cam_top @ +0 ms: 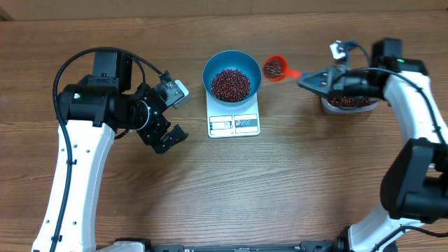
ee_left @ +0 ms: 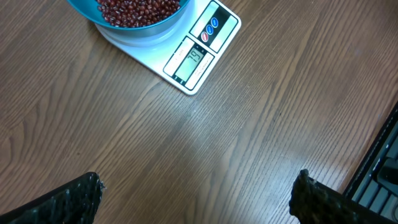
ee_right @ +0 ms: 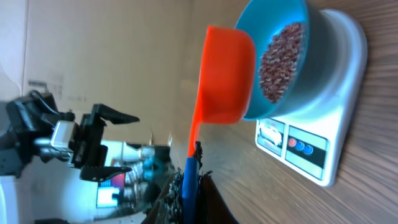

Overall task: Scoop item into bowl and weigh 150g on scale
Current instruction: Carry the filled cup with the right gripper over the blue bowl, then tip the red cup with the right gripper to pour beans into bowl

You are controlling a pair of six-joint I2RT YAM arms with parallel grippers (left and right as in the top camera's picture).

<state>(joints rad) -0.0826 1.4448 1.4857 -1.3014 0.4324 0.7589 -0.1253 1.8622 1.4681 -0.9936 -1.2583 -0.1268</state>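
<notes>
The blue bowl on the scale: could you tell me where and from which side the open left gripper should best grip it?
Probably the bare left rim of the bowl, from above, one finger inside, one outside. The rim is thin, the beans lie below it, and the red scoop occupies the right side.

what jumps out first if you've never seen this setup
The blue bowl, holding dark red-brown beans, sits on the white scale mid-table. Just right of its rim hovers a red scoop loaded with more beans, held by the right gripper, jaws shut on its handle. The left gripper hangs at the left, jaws wide open.
</notes>
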